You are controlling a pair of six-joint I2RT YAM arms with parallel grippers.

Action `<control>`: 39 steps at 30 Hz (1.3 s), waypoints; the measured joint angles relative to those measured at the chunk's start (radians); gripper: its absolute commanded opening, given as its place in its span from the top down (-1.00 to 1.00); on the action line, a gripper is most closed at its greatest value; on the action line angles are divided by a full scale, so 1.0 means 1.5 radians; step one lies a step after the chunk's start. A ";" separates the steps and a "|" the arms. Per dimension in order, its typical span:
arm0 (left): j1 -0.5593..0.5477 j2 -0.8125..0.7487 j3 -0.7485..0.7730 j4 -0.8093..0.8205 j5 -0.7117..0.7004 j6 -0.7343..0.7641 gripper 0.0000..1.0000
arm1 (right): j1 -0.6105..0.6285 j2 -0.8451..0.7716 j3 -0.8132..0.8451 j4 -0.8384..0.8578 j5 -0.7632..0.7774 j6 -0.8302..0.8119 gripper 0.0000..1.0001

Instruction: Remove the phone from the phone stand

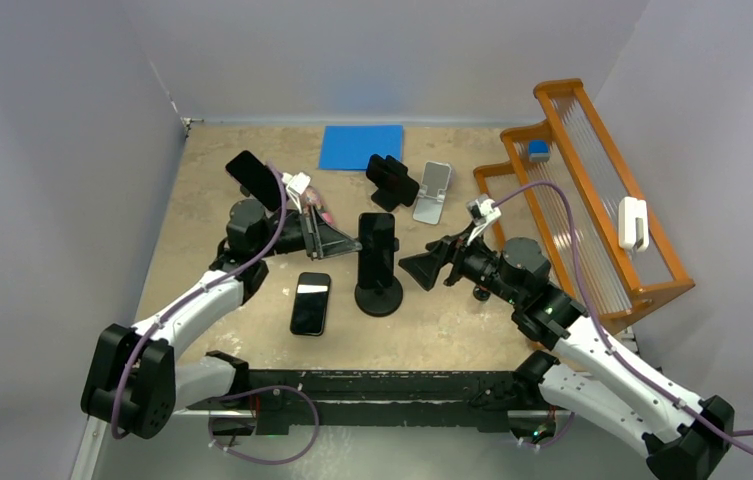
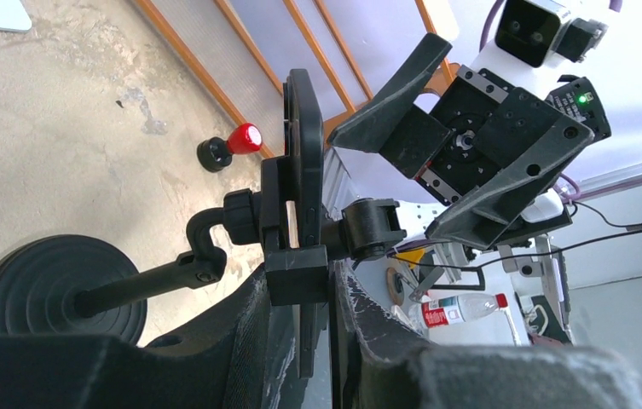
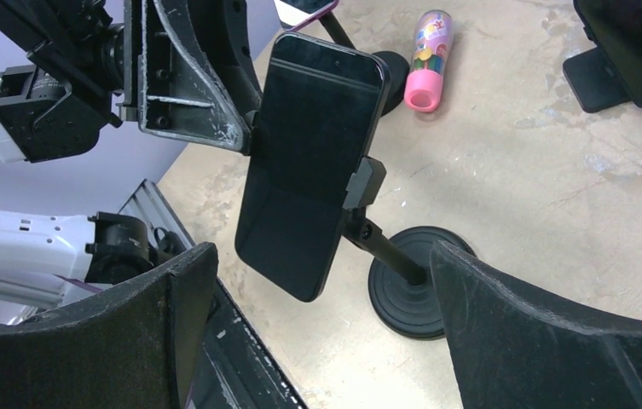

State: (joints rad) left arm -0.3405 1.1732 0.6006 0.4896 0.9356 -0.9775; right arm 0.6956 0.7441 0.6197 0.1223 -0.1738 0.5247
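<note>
Barely begun: phone [image 3: 313, 162] seated in phone stand [image 3: 411, 294]; left gripper [image 2: 300, 285] straddling its edge, jaws narrow, actual hold unclear; right gripper [image 1: 417, 270] wide open, apart. Lift-out remaining.

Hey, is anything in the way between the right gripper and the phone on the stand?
Nothing visible. The open right gripper faces the phone screen-on across bare space; the left gripper sits on the phone's other side.

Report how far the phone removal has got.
Done: only the approach to the stand. In hand: the left hand straddles the phone at its edge, though a firm grip is unclear; the right hand hovers open facing the screen. Left: the phone sits clamped in the stand, so it must be pulled free.
</note>
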 measured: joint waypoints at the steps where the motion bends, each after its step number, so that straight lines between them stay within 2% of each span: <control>1: 0.000 0.000 -0.007 0.014 -0.001 -0.005 1.00 | 0.000 0.001 -0.003 0.003 0.000 0.001 -0.92; 9: 0.000 -0.001 -0.075 0.150 -0.021 -0.058 1.00 | 0.000 -0.002 -0.047 0.042 0.003 0.030 -0.93; 20: 0.001 0.030 -0.125 0.294 -0.041 -0.134 1.00 | 0.008 0.025 -0.047 0.073 -0.018 0.032 -0.98; 22: 0.002 0.030 -0.126 0.298 -0.042 -0.140 1.00 | 0.029 0.034 -0.038 0.056 0.024 0.030 -0.98; 29: 0.002 0.028 -0.126 0.293 -0.045 -0.140 1.00 | 0.188 0.092 0.036 -0.012 0.249 0.056 -0.98; 32: 0.002 0.028 -0.126 0.291 -0.046 -0.140 1.00 | 0.231 0.116 0.053 -0.033 0.325 0.079 -0.97; 39: 0.002 0.018 -0.126 0.272 -0.050 -0.136 1.00 | 0.302 0.182 0.090 -0.079 0.443 0.122 -0.98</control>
State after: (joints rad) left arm -0.3378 1.1999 0.4114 0.8982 0.8604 -1.1820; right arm 1.1484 1.0176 0.7551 0.0032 0.4908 0.7082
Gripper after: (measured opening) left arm 0.249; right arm 0.987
